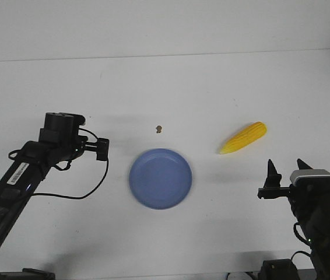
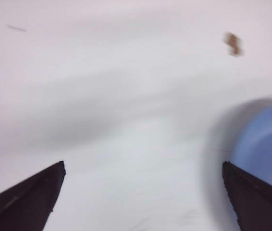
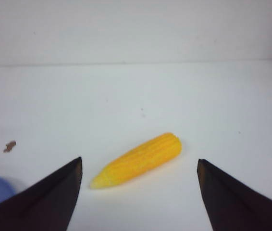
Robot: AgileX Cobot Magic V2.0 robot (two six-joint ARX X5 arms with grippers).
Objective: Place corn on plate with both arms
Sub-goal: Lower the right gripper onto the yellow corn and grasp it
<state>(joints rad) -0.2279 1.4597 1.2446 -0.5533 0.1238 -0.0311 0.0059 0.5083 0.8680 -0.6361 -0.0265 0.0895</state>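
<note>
The corn [image 1: 244,138] is seen lying right of the empty plate [image 1: 160,178]; a brown speck [image 1: 160,128] lies behind it. Both end effectors, left [image 2: 143,202] and right [image 1: 285,172], are spread wide, holding nothing.

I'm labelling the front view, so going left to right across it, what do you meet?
Left gripper → brown speck → plate → corn → right gripper. The speck's and plate's spans overlap, the speck lying farther back.
</note>
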